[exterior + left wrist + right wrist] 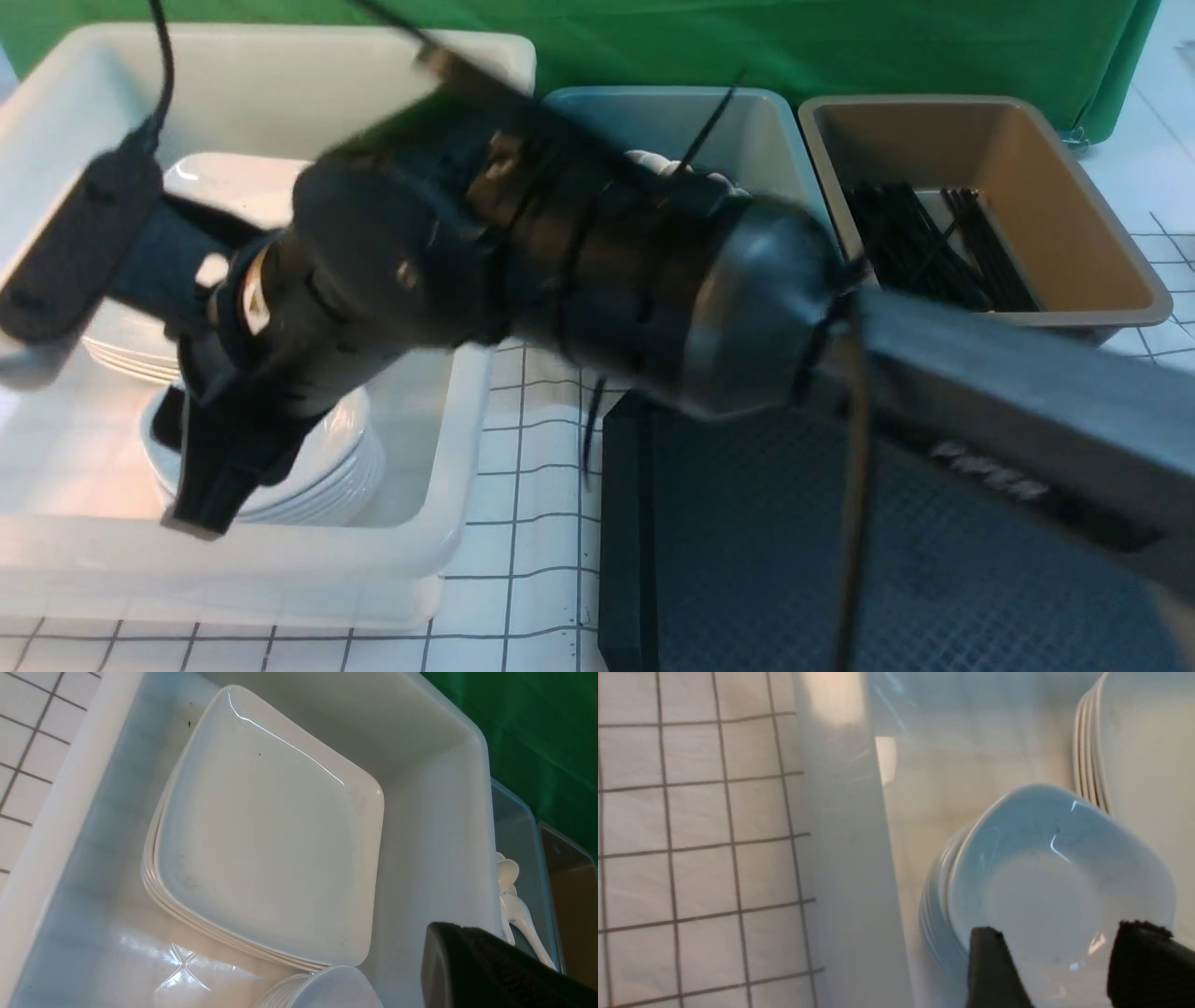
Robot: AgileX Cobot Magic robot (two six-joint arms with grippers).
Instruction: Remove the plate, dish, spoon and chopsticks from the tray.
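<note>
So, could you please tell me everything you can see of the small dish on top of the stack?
The dish is small, glossy white, ceramic-looking, shallow, with a rounded-square rim. It sits upright and empty atop a stack of like dishes inside the white bin, beside the stacked plates. The right gripper is open above one edge; contact cannot be told.

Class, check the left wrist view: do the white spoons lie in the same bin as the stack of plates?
No: the spoons lie in the blue-grey bin beside the white bin holding the plates.
</note>
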